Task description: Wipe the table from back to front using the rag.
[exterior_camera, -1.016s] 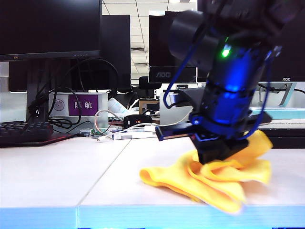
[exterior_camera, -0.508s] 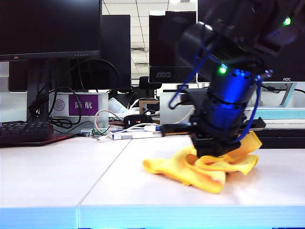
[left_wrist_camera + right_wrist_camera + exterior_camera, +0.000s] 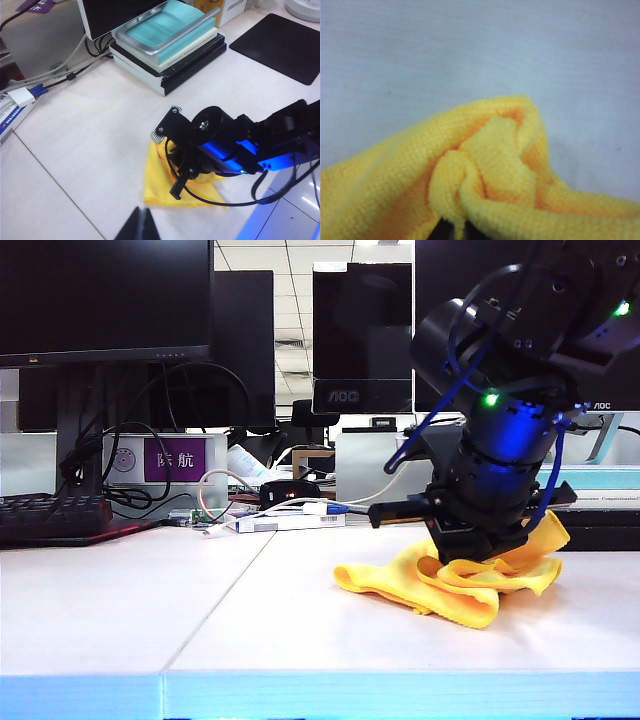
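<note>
The yellow rag (image 3: 455, 585) lies bunched on the white table (image 3: 150, 610), right of the seam and back from the light blue front edge (image 3: 300, 695). My right gripper (image 3: 472, 552) points down into the heap and is shut on a fold of the rag (image 3: 495, 165); the dark fingertips (image 3: 445, 231) pinch the cloth between them. In the left wrist view the rag (image 3: 160, 182) spreads out from under the right arm (image 3: 225, 145). My left gripper (image 3: 140, 225) hovers shut and empty above the table, well away from the rag.
Monitors, cables and a box with a purple label (image 3: 165, 460) line the back. A keyboard (image 3: 50, 515) sits at far left. A stack of flat boxes topped by a teal tray (image 3: 165, 40) and a black mat (image 3: 285, 45) lie beyond the rag.
The right gripper has carried the rag away from the front edge, toward the back and a little to the right. The rag is bunched tighter. The left arm has stayed still.
</note>
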`<move>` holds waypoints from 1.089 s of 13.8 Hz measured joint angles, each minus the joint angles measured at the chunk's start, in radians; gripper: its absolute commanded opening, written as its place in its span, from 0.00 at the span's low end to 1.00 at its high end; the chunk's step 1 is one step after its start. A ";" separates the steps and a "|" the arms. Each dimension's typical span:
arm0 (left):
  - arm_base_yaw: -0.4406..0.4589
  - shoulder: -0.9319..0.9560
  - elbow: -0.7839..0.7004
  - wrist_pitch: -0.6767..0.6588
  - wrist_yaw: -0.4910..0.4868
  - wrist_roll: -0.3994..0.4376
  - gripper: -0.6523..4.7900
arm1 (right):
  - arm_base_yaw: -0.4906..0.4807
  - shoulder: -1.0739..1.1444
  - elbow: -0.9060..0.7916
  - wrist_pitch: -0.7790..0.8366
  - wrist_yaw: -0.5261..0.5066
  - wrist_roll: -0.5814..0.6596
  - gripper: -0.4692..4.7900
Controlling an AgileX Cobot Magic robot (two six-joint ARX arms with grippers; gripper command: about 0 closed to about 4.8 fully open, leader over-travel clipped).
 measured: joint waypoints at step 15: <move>0.000 0.000 0.000 -0.002 0.003 -0.004 0.11 | -0.084 0.210 0.215 0.094 -0.042 -0.108 0.09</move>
